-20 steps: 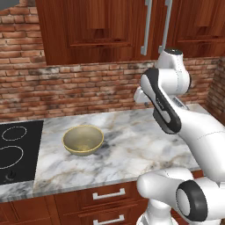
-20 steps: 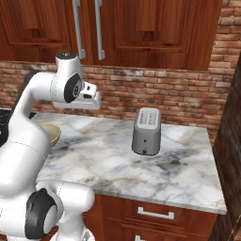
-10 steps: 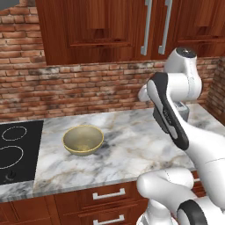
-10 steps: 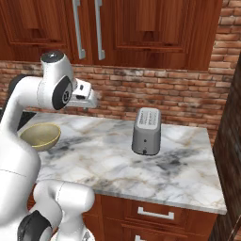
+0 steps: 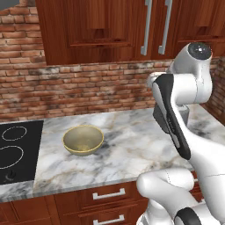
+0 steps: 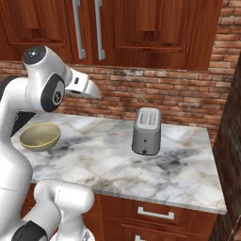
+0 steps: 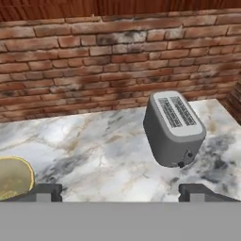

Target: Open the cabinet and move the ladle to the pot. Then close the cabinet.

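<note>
Gripper [image 7: 120,190] is being held wide open and empty above the marble counter [image 6: 117,162], with the cabinet [image 6: 141,28] shut overhead.

Its two fingertips [image 7: 44,190] are being shown far apart at the bottom of the hand view, nothing between them; a grey toaster [image 7: 173,127] is being seen ahead and slightly right, a tan bowl [image 7: 13,176] at the near left. For the opening step to be done well, the hand is probably being required to rise and tilt upward, so that one of the silver bar handles [image 6: 99,28] above it is straddled squarely before closing. The handles and closed doors are being shown by the base views; the finger spread is being shown by the hand view. No ladle or pot is being made out.
</note>
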Robot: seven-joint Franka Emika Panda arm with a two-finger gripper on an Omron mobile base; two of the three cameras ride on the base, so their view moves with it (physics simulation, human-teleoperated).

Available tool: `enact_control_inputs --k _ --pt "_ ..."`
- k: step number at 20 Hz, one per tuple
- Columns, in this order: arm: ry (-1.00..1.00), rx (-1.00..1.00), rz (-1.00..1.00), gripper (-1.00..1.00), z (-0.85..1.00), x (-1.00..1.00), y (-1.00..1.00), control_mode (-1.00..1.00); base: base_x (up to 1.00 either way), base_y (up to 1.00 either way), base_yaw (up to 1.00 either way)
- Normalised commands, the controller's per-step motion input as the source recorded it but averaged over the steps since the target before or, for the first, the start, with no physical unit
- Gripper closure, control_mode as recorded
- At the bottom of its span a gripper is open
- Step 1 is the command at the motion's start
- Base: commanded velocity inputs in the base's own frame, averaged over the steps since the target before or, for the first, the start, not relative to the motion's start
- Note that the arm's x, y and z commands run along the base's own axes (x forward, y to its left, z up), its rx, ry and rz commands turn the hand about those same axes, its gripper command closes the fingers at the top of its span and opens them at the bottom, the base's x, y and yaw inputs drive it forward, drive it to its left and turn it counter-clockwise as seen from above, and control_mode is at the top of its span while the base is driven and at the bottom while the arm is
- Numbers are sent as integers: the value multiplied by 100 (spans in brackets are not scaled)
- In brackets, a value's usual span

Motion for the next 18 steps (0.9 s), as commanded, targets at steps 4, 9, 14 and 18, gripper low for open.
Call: enact_control_inputs --k 4,9,14,18 --pt "-22 0 -5 -100 55 0 -18 -100 0 0 0" --pt "-19 0 0 -100 43 9 -23 -100 0 0 0" --pt "-12 0 0 -100 33 35 -14 -100 0 0 0" --pt "-3 0 0 -100 36 46 -6 -100 0 0 0"
